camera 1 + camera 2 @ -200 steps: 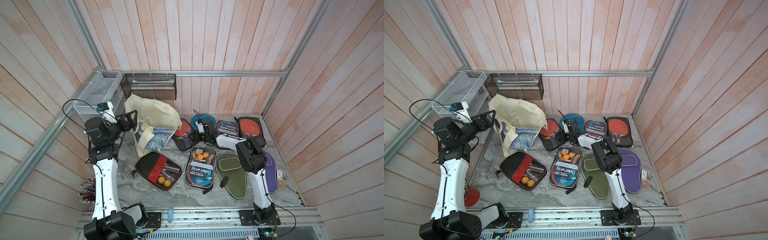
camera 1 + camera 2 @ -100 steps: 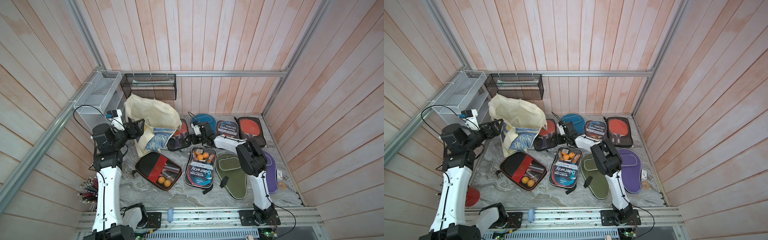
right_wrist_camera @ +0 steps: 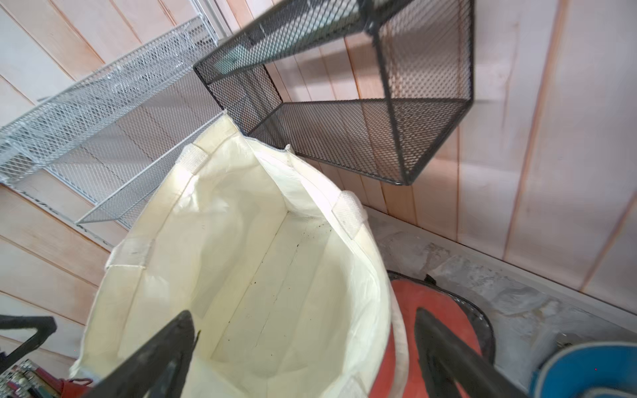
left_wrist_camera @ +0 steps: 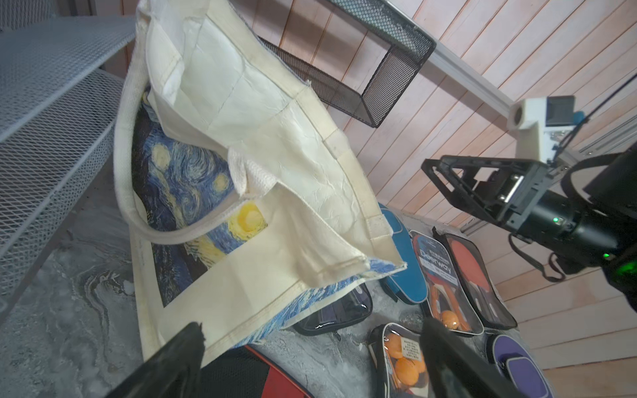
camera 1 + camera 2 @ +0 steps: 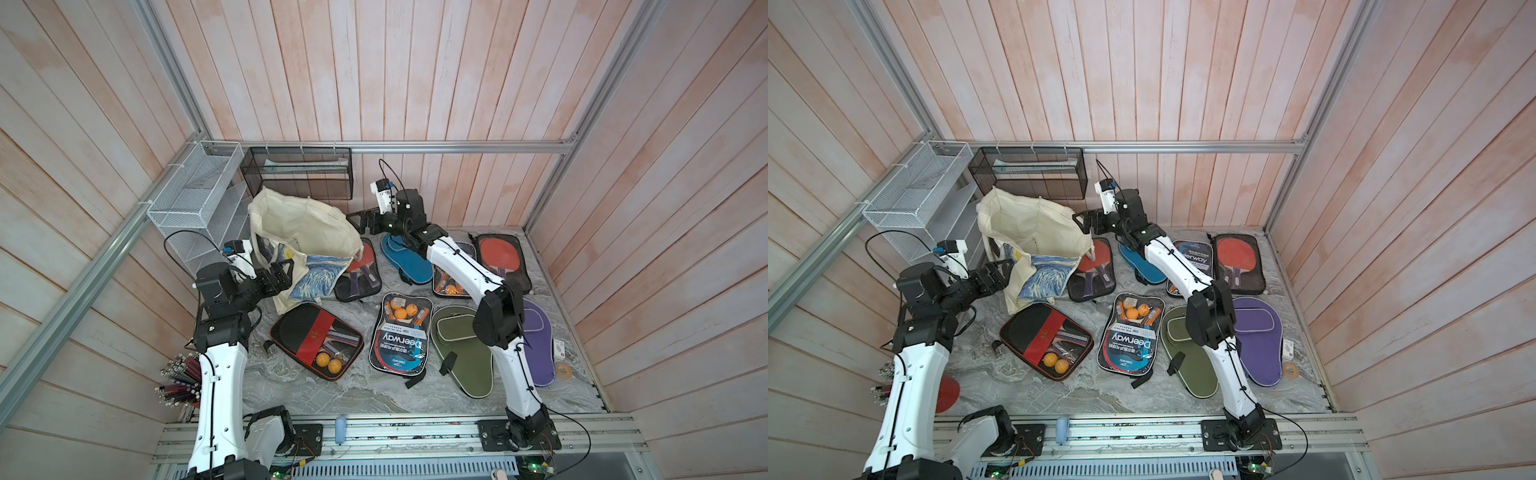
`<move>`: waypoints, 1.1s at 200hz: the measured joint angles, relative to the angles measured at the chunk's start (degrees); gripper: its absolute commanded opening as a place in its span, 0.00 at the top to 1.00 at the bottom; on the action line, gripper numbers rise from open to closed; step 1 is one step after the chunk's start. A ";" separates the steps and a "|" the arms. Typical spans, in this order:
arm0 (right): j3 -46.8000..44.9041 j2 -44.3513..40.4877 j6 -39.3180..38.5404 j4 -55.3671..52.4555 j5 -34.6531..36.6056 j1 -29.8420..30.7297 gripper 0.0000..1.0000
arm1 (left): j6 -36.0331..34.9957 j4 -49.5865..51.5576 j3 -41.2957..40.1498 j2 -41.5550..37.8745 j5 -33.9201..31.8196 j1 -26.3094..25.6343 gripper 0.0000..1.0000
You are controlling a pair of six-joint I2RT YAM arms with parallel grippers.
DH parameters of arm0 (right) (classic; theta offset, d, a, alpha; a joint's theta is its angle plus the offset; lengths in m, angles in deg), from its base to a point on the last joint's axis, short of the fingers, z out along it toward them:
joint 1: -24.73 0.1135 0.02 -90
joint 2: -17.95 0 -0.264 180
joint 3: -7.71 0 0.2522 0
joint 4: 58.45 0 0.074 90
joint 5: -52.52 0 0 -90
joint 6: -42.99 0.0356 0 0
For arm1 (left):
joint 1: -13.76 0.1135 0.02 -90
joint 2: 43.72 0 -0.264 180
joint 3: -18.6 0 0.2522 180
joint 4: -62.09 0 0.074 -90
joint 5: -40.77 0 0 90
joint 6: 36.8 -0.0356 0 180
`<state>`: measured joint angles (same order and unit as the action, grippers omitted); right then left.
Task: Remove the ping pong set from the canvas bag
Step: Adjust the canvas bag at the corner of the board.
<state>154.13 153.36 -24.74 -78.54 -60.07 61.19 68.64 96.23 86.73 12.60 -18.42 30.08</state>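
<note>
While my left pincer (image 4: 312, 324) and right pincer (image 3: 303, 313) are gaping wide, holding nothing, the canvas bag (image 5: 299, 224) is standing open at the back left of the table (image 5: 299, 395), showing bare cream lining and a blue starry print.

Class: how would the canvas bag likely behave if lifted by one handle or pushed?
Probably floppy: the canvas bag sags, its walls creased. Likely light: the right wrist view shows its inside bare. Pushed, it would probably crumple or topple, since only soft walls hold it up.
</note>
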 measured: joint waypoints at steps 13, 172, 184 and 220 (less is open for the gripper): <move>3.37 4.76 1.14 -1.95 0.87 0.70 0.07 | 0.22 0.13 -0.07 0.55 0.00 -0.09 0.00; -15.39 -2.69 -0.94 9.14 3.69 9.11 1.00 | 0.61 -0.31 -3.93 1.01 0.35 -1.03 0.00; -20.76 -6.25 -1.49 12.92 6.38 10.45 1.00 | 0.61 -0.44 -4.13 1.01 0.46 -1.03 0.00; -27.15 -9.49 -1.88 22.25 12.33 12.79 1.00 | 0.61 -0.90 -4.48 1.01 0.50 -1.03 0.00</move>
<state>126.98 143.88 -26.62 -56.29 -47.74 73.98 69.25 95.34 82.25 13.60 -17.92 29.05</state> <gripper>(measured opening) 0.090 0.999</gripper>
